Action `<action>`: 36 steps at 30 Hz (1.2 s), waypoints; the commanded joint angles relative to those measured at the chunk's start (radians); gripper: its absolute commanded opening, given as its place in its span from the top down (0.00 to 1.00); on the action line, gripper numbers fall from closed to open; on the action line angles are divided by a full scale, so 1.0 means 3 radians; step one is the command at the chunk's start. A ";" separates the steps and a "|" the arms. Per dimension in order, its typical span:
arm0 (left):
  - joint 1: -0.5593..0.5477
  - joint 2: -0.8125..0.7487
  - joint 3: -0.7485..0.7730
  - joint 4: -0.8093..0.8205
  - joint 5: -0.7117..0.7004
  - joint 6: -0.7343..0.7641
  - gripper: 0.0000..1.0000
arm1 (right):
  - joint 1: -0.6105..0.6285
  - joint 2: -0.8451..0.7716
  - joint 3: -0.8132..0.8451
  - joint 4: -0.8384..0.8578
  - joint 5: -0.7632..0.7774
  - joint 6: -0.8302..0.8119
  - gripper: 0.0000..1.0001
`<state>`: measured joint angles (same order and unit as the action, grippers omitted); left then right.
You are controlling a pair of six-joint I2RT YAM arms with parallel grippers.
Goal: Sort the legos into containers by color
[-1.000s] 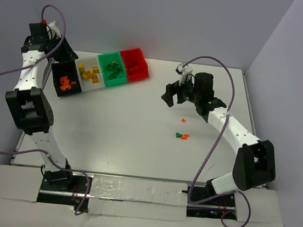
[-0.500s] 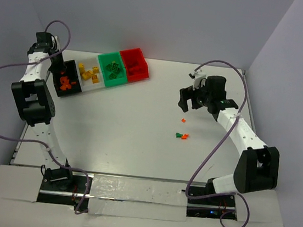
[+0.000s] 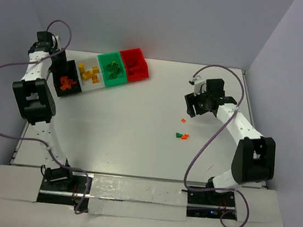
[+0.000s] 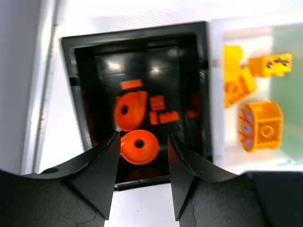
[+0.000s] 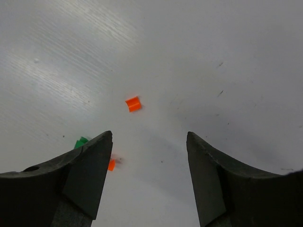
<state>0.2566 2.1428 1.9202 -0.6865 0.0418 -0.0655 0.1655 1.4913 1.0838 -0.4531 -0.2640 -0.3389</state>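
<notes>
1. Since the earlier frame, the right arm has swung out from mid-table and come down over the loose pieces. The left arm has folded back over the black bin [image 4: 137, 32].
2. The right gripper [image 5: 149, 137] has its jaws apart and holds nothing.
3. The target is the lone orange piece [image 5: 133, 104], flat on the table [image 5: 227, 56]. In the wrist view it lies just ahead of the fingertips, slightly left of the centre of the gap.
4. The piece looks near-square and a bit skewed to the jaw line. It's too small to call a long axis.
5. A green piece [image 5: 81, 141] and a second orange piece [image 5: 111, 164] sit by the view-left finger, which risks a nudge on descent.
6. The left gripper [image 4: 143, 138] has its jaws parted and grips nothing. It hangs over the orange pile in the black bin, well apart from the loose pieces, so this pick is the right arm's.
7. Judgement: shift slightly forward and left, then drop.
</notes>
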 commanded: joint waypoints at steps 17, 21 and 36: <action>-0.0702 -0.0758 -0.0166 -0.0033 0.0764 0.0296 0.45 | 0.0388 0.0969 0.0619 -0.0487 0.0387 -0.0131 0.42; -0.0703 -0.0745 -0.0160 -0.0051 0.0813 0.0269 0.44 | 0.0466 0.1113 0.0677 -0.0522 0.0416 -0.0144 0.42; -0.0707 -0.0695 -0.0024 -0.0166 0.0919 0.0264 0.44 | 0.0466 0.1491 0.0825 -0.0662 0.0375 -0.0408 0.48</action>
<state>0.0471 1.9320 1.8560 -0.7264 0.2900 0.0116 0.3027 1.9181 1.2906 -0.6231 -0.1405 -0.4176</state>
